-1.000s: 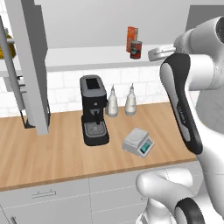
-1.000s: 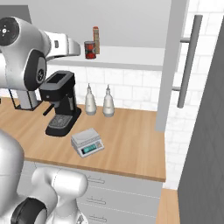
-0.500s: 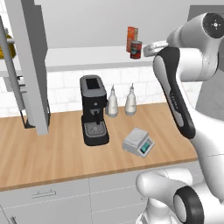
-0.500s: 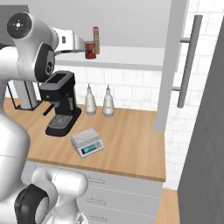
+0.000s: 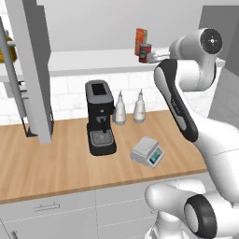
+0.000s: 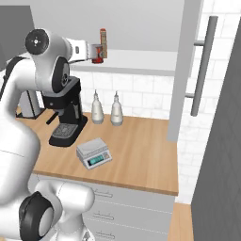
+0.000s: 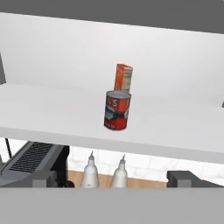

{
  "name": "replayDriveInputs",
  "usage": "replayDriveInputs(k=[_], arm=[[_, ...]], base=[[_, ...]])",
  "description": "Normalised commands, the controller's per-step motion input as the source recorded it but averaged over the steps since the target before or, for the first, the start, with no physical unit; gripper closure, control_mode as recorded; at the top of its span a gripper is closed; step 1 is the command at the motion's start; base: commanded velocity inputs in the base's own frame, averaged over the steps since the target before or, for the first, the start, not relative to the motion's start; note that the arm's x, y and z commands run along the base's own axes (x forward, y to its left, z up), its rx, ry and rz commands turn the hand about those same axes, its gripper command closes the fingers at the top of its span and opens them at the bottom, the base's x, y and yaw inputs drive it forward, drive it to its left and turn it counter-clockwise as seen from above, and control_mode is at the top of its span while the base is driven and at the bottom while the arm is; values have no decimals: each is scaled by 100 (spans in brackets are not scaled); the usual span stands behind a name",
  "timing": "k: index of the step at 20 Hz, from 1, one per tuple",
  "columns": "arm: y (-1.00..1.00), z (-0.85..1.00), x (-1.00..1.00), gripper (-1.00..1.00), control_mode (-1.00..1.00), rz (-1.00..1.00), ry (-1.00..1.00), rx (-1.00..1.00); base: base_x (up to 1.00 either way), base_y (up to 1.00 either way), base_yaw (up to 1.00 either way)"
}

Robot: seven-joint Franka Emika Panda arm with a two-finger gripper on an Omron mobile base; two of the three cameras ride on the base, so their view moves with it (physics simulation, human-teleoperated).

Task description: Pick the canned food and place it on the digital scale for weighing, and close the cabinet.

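Two items on the open cabinet's (image 5: 32, 70) shelf: the canned food (image 7: 117, 110) near the front edge, an orange-red box (image 7: 123, 78) just behind it; gripper (image 7: 113, 178) spread wide, empty, level with the tin and short of it; digital scale (image 5: 147, 152) waits on the counter below. Risks, as I judge them: a fingertip nudging the tin back into the box and tipping either; an off-centre close letting the tin slip.
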Motion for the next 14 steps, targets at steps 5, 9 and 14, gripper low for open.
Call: replayDriveInputs(k=[5, 9, 14], arm=[[0, 0, 39, -100, -100, 0, 0, 0], [0, 0, 40, -100, -100, 0, 0, 0], [0, 0, 39, -100, -100, 0, 0, 0]], base=[[0, 0, 0], [0, 0, 0], [0, 0, 0]])
